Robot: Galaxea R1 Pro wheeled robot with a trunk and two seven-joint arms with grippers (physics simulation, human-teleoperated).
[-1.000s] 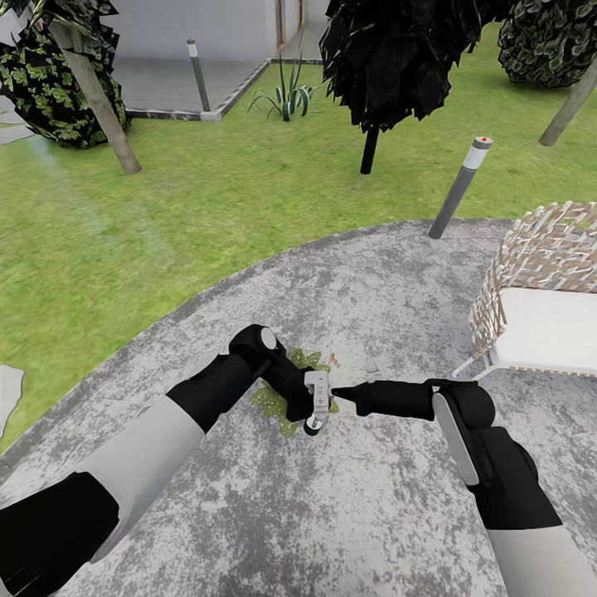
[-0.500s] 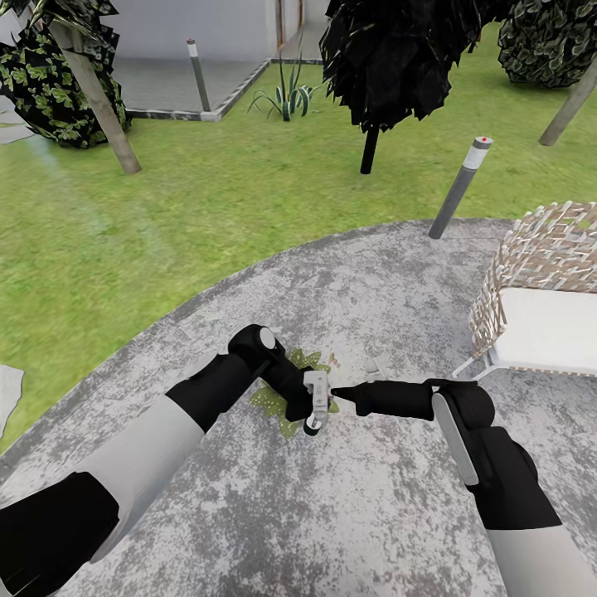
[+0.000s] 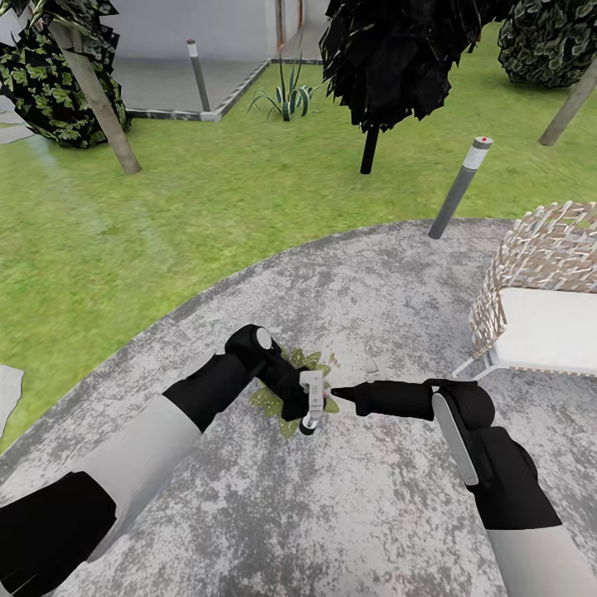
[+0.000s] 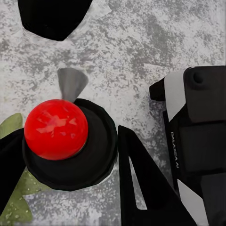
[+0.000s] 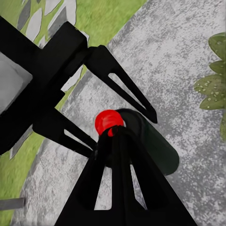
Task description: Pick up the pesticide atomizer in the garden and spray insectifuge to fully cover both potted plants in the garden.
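- The left gripper (image 3: 310,408) points down over a potted plant (image 3: 286,404) on the stone patio (image 3: 332,497); its black fingers (image 4: 136,179) flank the pesticide atomizer (image 4: 70,141), clamped on the bottle.
- In the left wrist view the atomizer shows as a dark round top carrying a red ball (image 4: 56,128), with a plant leaf (image 4: 14,207) beside it.
- The right gripper (image 3: 337,391) reaches in level from the wicker seat's side, its tip just beside the left gripper.
- In the right wrist view its fingers (image 5: 117,188) lie together at the red ball (image 5: 109,121), the jaws closed.
- Speckled leaves (image 5: 212,87) lie near the bottle.
- A wicker seat (image 3: 547,290) stands at the patio's edge, and a bollard lamp (image 3: 461,186) on the lawn (image 3: 166,215).
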